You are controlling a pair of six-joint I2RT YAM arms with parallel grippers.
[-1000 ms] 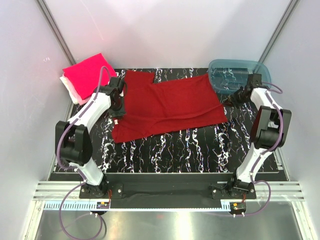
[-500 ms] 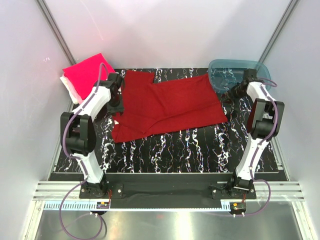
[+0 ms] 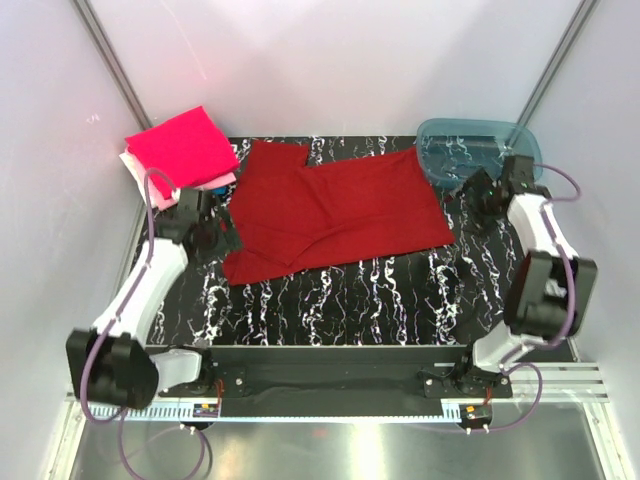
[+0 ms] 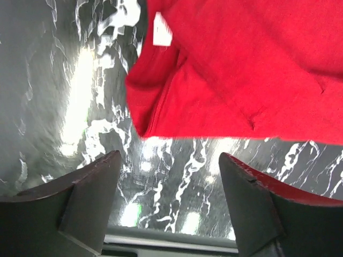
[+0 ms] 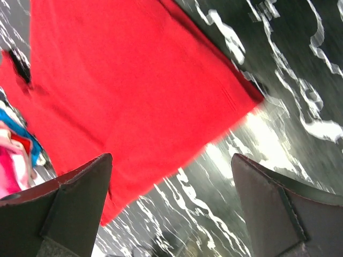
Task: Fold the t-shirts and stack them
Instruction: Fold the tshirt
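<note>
Both grippers have their jaws spread wide with nothing between them. The left gripper hangs over bare table just off the left end of the red shirt. The right gripper hangs just off the right end, up by the far-right corner and right next to the teal tub.

So the shirt lies between the two, spread flat and partly folded. Its long axis runs left to right, a bit skewed, with the left end nearer and the right end farther. From the left wrist camera the near-left corner is straight ahead of the fingers, a rumpled double layer with a fold line running off to the right. From the right wrist camera the right-hand corner sits ahead of the fingers in the same way. Neither arm is clearly closer, each is about the same short reach from its own end. My guess is the next fold is a two-arm job, each one pinching its own side.

The folded stack is at the far left, magenta on top with paler pink and a bit of blue peeking out under it.

Only label I can find is a small white tag on the shirt's left edge, too blurry to read.
</note>
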